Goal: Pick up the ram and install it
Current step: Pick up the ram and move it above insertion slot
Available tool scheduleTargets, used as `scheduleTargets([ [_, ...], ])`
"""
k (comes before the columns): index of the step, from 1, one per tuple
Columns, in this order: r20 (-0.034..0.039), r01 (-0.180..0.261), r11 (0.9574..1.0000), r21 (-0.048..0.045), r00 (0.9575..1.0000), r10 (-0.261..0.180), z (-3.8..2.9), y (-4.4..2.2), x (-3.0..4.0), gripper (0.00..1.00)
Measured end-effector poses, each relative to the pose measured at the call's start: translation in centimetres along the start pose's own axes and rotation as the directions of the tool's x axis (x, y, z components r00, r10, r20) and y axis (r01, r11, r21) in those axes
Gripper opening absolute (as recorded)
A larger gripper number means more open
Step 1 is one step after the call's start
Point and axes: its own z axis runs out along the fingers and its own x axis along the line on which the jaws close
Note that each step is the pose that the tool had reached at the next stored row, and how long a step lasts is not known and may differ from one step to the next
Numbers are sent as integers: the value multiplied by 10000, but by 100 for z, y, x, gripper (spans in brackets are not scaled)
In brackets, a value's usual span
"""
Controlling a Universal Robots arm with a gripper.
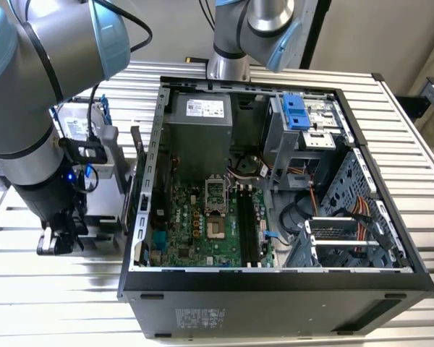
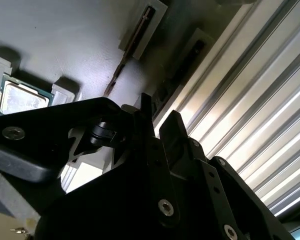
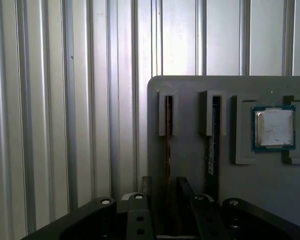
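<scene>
I read the fingers [image 3: 184,189] as slightly parted, gripping nothing, and straddling the ram [image 3: 168,145]. It stands on edge in the slot nearest the holder's [image 3: 190,85] edge. Judged light, stiff and fragile; I would clamp its flat faces mid-length, gently.

Table [image 3: 50,100] was ribbed, shiny metal, holder [image 3: 190,150] matt grey plastic, processor [image 3: 274,127] dull silver metal, gripper [image 3: 164,187] matt black.

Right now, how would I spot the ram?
Find the grey tray on the ribbed table. The ram stands on edge in the slot farthest from the square silver processor chip, by the gripper. Another stick fills the nearer slot.
</scene>
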Motion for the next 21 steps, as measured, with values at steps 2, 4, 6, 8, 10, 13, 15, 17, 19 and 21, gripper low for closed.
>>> scheduleTargets([
  [2, 0, 0, 10000, 3, 10000, 0, 2, 0, -13, 100],
  [4, 0, 2, 10000, 2, 10000, -2, 2, 0, -13, 100],
  [6, 0, 1, 10000, 3, 10000, -1, 3, 0, -13, 100],
  [8, 0, 0, 10000, 3, 10000, 0, 3, 0, -13, 100],
  [10, -1, 0, 10000, 3, 10000, 0, 3, 0, -13, 100],
  [13, -1, 0, 10000, 3, 10000, 0, 3, 0, -13, 0],
  [15, -2, 0, 10000, 4, 10000, 0, 3, 0, -13, 0],
  [17, -2, 0, 10000, 3, 10000, 0, 3, 0, -13, 0],
  [19, -2, 0, 10000, 3, 10000, 0, 3, 0, -13, 0],
  [21, -3, 0, 10000, 3, 10000, 0, 3, 0, -13, 0],
])
